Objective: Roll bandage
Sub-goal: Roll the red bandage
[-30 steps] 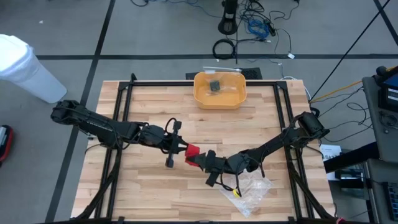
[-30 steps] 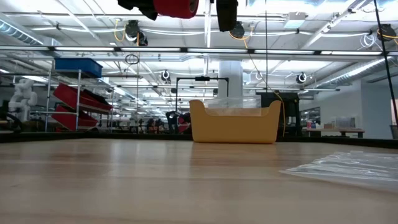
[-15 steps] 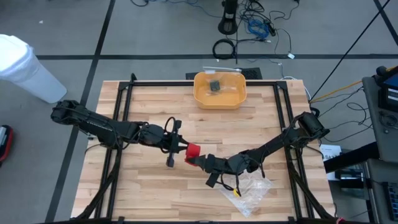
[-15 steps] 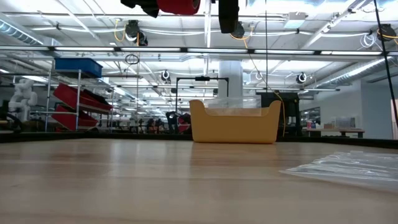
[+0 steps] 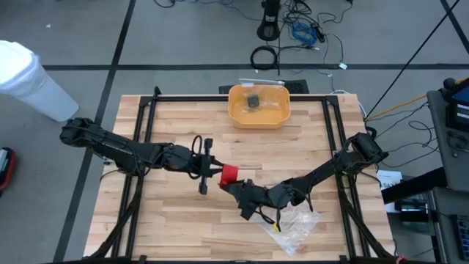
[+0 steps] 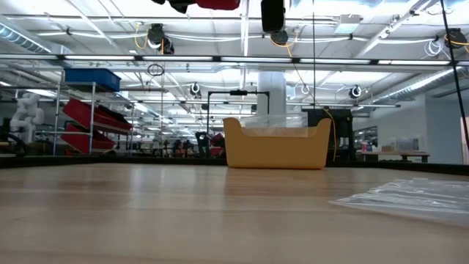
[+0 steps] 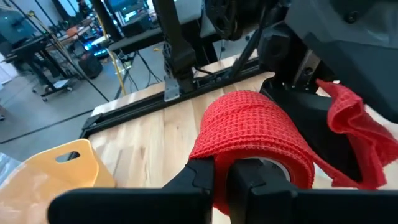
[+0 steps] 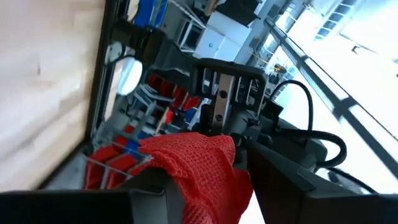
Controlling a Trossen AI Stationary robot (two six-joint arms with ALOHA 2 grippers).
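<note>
Red bandage (image 5: 229, 173), wound into a small roll, sits at the centre of the high view, above the wooden table (image 5: 176, 227); the left gripper (image 5: 210, 172) meets it from the left and the right gripper (image 5: 229, 183) from the lower right, both pinching it. A yellow bin (image 5: 259, 106) stands at upper centre and a clear plastic bag (image 5: 297, 224) lies at lower right. Low view: the roll (image 6: 218, 4) shows at the top edge, well clear of the tabletop (image 6: 183, 220), with dark gripper parts beside it; the bin (image 6: 277, 144) is mid-frame, the bag (image 6: 410, 196) at right. Left wrist view: the roll (image 7: 255, 140) is clamped on the left fingers (image 7: 202, 177), a loose tail (image 7: 351, 134) trailing right. Right wrist view: red mesh fabric (image 8: 199, 165) is nipped between the right fingers (image 8: 155, 186).
</note>
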